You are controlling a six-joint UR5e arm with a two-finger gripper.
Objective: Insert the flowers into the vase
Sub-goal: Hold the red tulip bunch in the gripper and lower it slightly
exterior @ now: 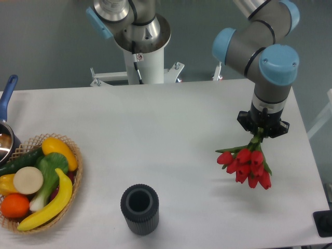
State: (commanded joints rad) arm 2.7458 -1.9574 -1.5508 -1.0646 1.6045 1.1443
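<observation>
The flowers [248, 165], a bunch of red tulip heads with short green stems, hang at the right side of the table with the heads pointing toward the camera. My gripper [259, 134] is shut on their stems, with the fingers mostly hidden under the wrist. The bunch appears lifted a little above the table, with a faint shadow below it. The vase [139, 208], dark grey, ribbed and round-mouthed, stands upright near the front edge, well to the left of the flowers. Its mouth is open and holds nothing.
A woven wicker basket [77, 171] with yellow, green and orange fruit and vegetables sits at the left edge. A pot with a blue handle [7, 93] is behind it. The robot's white base [142, 62] stands at the back. A dark object [324, 224] is at the front right corner.
</observation>
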